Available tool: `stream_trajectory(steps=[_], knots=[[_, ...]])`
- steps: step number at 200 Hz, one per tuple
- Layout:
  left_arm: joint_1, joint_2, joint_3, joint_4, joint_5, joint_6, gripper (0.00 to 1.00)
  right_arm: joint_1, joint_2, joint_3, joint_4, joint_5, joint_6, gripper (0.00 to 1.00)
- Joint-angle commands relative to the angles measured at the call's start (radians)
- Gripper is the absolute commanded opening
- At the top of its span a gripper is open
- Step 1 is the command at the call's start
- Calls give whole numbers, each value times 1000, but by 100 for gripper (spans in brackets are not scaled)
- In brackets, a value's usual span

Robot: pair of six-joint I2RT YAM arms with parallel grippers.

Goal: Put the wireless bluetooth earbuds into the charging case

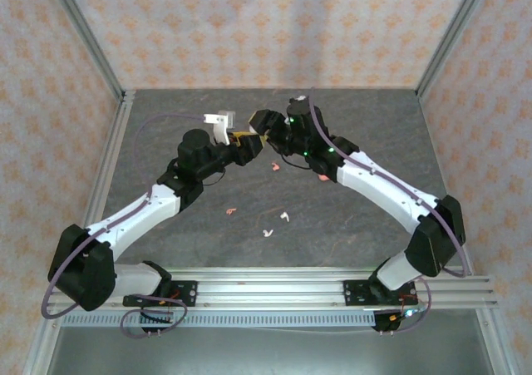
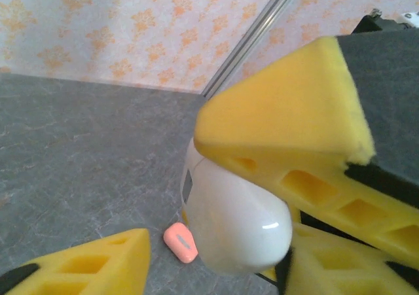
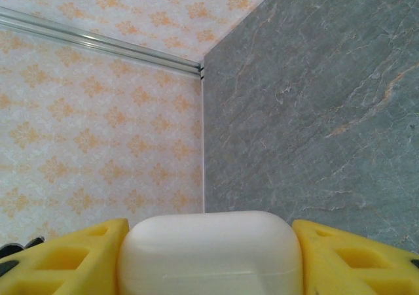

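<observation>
My right gripper [image 3: 209,259] is shut on the white charging case [image 3: 209,252], one yellow pad on each narrow side, and holds it above the table. In the left wrist view the same closed case [image 2: 236,223] hangs between my left gripper's [image 2: 219,265] fingers. That gripper is open, and its lower-left finger [image 2: 98,265] stands well clear of the case. From above, the two grippers, left [image 1: 241,140] and right [image 1: 263,132], meet at mid-table. Two coral earbuds [image 1: 273,167] [image 1: 231,212] and two white earbuds [image 1: 285,217] [image 1: 268,233] lie loose on the grey table.
A coral-pink case [image 2: 180,241] lies on the table below the white one, and from above it shows partly under the right arm [image 1: 321,178]. Patterned walls with metal corner posts [image 1: 87,38] close in the table on three sides.
</observation>
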Motion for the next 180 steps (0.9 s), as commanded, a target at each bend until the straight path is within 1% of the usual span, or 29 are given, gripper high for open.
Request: stream_trajectory(steps=[1, 32, 42, 61, 75, 85, 96, 120, 141, 158, 170, 180], knots=[[-1, 14, 61, 78, -28, -7, 45, 1, -49, -26, 11, -14, 8, 60], [-2, 21, 70, 87, -17, -29, 32, 0, -59, -29, -4, -33, -7, 60], [-3, 16, 68, 85, -20, -30, 27, 0, -62, -35, -2, -41, -3, 61], [-2, -3, 59, 82, -35, -30, 17, 0, -75, -46, 11, -52, -1, 63], [-3, -19, 50, 81, -44, -29, 13, 1, -88, -44, 11, -52, -15, 64], [-4, -28, 56, 51, -44, -16, 10, -2, -96, -41, 9, -52, -29, 65], [-3, -35, 86, -24, -37, 21, 6, -9, -107, -34, 7, -63, -50, 68], [2, -41, 158, -146, 8, 67, 3, -54, -139, -6, 16, -126, -104, 79], [19, -44, 210, -207, 53, 67, 1, -139, -157, 58, -4, -239, -200, 82], [53, -35, 242, -197, 124, 18, 0, -211, -160, 102, -24, -341, -229, 82], [79, -23, 258, -153, 187, -52, 0, -248, -165, 88, 29, -414, -201, 82], [92, -12, 273, -124, 217, -113, 0, -265, -167, 61, 100, -460, -162, 82]])
